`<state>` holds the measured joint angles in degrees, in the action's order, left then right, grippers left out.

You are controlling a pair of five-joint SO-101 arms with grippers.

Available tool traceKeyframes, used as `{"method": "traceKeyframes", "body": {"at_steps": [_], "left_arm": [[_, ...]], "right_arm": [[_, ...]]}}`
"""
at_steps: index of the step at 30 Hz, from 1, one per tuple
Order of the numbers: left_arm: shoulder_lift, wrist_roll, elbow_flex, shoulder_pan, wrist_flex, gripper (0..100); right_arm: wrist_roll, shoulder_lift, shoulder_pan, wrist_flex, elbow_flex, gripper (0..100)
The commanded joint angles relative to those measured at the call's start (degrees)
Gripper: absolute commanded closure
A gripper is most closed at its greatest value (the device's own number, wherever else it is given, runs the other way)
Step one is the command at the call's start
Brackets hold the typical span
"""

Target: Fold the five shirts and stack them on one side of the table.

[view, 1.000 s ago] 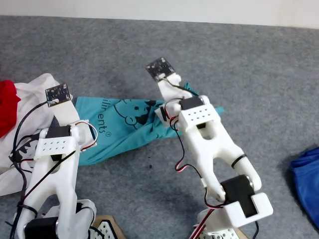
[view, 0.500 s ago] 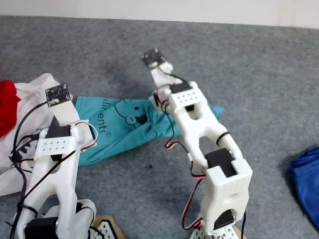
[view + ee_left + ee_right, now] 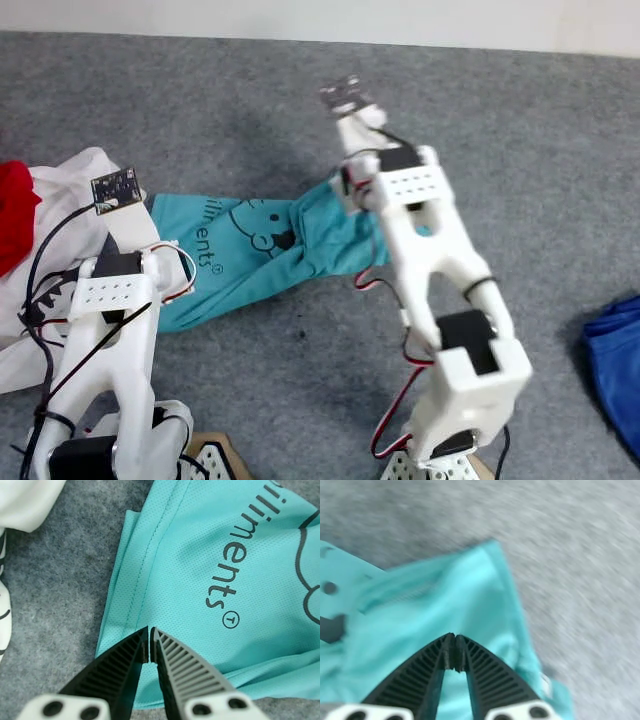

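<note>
A teal shirt with dark print lies crumpled across the middle of the grey table. In the left wrist view my left gripper is shut, its tips resting on the flat teal shirt just inside its hemmed edge. My right gripper is shut on the teal shirt near the opposite end, where the cloth bunches up. In the high view the right arm stretches over that end and covers part of it.
A white shirt lies at the left beside the left arm, with a red shirt at the left edge. A blue shirt sits at the right edge. Bare grey table lies beyond the teal shirt.
The right arm swung left, then back right and farther out, pulling the shirt's right end into a raised bunch. The left arm kept still.
</note>
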<state>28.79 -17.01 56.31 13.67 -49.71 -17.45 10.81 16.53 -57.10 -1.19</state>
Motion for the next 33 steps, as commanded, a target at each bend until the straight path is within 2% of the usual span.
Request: {"method": "traceKeyframes", "body": {"at_steps": [1, 4, 7, 10, 14, 17, 24, 27, 33], "left_arm": [[0.7, -0.1, -0.1, -0.9, 0.7, 96], [0.7, -0.1, -0.1, -0.9, 0.7, 96], [0.7, -0.1, -0.1, -1.0, 0.7, 96], [0.7, -0.1, -0.1, -1.2, 1.1, 96], [0.7, -0.1, 1.2, -1.2, 3.5, 96], [0.7, -0.1, 1.6, -1.2, 4.0, 96], [0.7, -0.1, 1.6, -1.2, 4.4, 96], [0.7, -0.1, 1.6, -1.2, 4.4, 96], [0.7, -0.1, 1.6, -1.3, 4.4, 96]], "right_arm": [[-1.7, -6.2, -4.9, -0.7, -1.4, 99.0], [-2.0, -8.7, -8.3, -1.7, -3.0, 98.0], [-2.1, -10.6, -9.2, -4.0, -6.1, 88.1], [-1.8, -11.5, -9.5, -1.4, -9.0, 80.7], [-1.6, -10.0, -9.5, 7.4, -13.6, 82.4], [-1.6, -7.6, -9.5, 9.7, -15.1, 82.4], [-1.9, -6.2, -10.0, 9.5, -15.5, 84.4], [-2.0, -6.2, -10.6, 8.0, -15.5, 95.0], [-2.1, -6.3, -11.0, 2.5, -15.1, 95.0]]}}
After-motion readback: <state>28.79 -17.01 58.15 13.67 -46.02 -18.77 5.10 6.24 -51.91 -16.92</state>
